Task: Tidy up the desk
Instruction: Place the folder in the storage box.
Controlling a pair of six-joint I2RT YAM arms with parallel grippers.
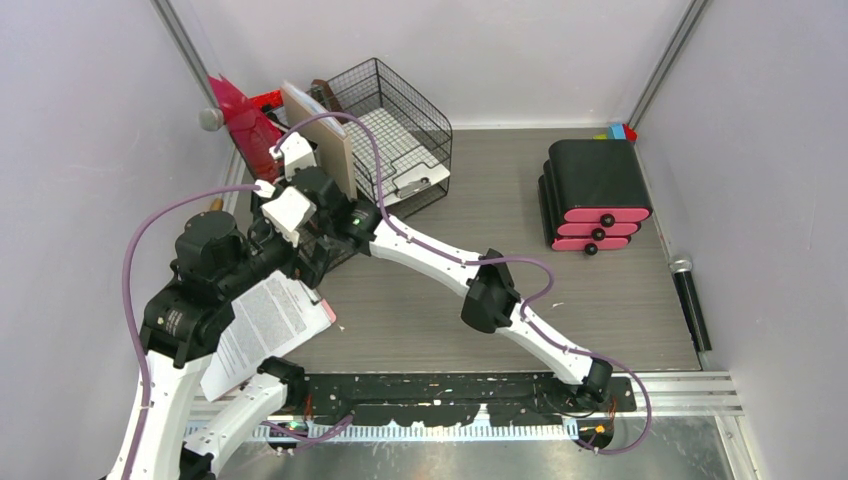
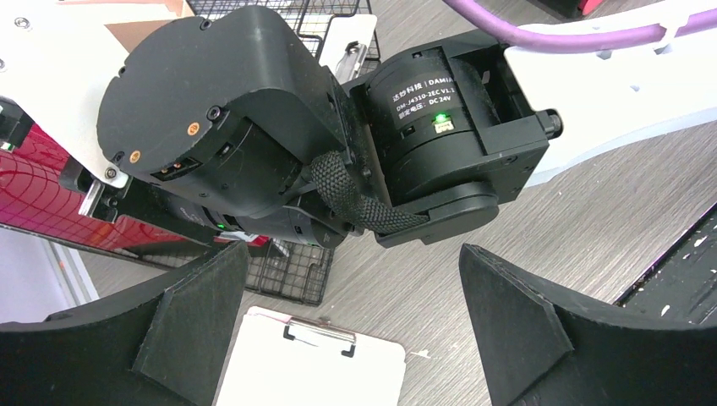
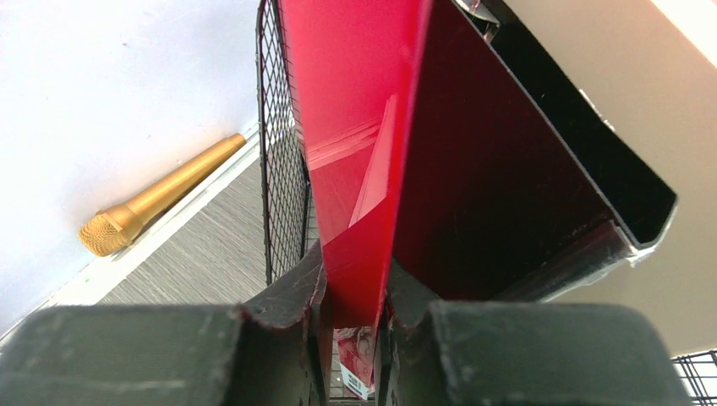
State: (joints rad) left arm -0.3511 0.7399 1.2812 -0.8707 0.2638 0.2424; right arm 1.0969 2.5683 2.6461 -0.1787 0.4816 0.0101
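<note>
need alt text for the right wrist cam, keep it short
The right gripper, seen from behind its fingers, is shut on the edge of a glossy red folder that rises up the middle of the view. Left of it stands the side of the black wire-mesh rack; beyond that, a gold microphone lies at the edge of the grey desk by the pale wall.

You had the rack [image 1: 395, 130] far left on the desk [image 1: 560, 300] and the drawer unit [image 1: 595, 190] far right. The folder [image 3: 363, 127] stood in the left end of the rack, between your right gripper [image 3: 355, 296] fingers. The clipboard [image 2: 313, 364] lay near left, below your left gripper [image 2: 355, 338]. One microphone [image 1: 690, 300] lay along the right edge, and a second microphone [image 3: 156, 199] by the left wall.
</note>
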